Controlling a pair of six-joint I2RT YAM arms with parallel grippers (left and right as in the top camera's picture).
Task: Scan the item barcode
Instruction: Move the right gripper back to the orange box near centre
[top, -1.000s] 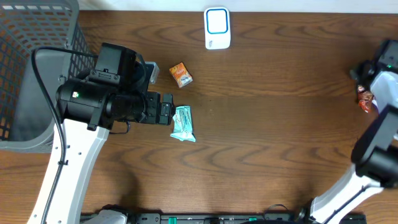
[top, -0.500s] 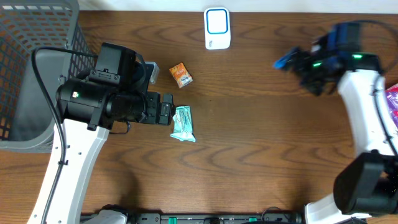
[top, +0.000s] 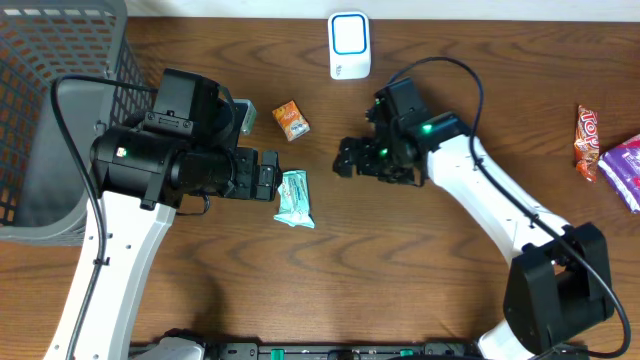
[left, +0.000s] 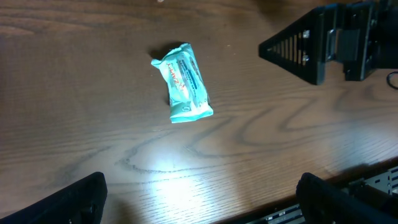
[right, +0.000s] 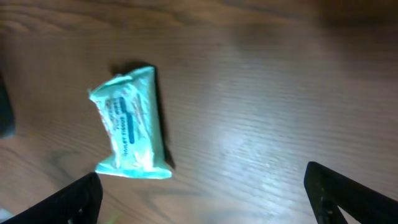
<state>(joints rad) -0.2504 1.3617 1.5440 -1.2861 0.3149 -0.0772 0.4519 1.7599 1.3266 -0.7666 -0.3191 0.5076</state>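
A teal wrapped packet lies flat on the wooden table, also seen in the left wrist view and the right wrist view. My left gripper hovers just left of it, open and empty. The right gripper is a short way to the packet's upper right, open with nothing between its fingers. From the left wrist, that right gripper shows at the top right. A white scanner stands at the table's far edge.
A small orange box lies above the packet. A grey mesh basket fills the far left. At the right edge are a red candy bar and a purple packet.
The right arm has swung from the far right edge to the table's middle, near the teal packet, and its jaws have opened. The left arm and the packet have not moved.
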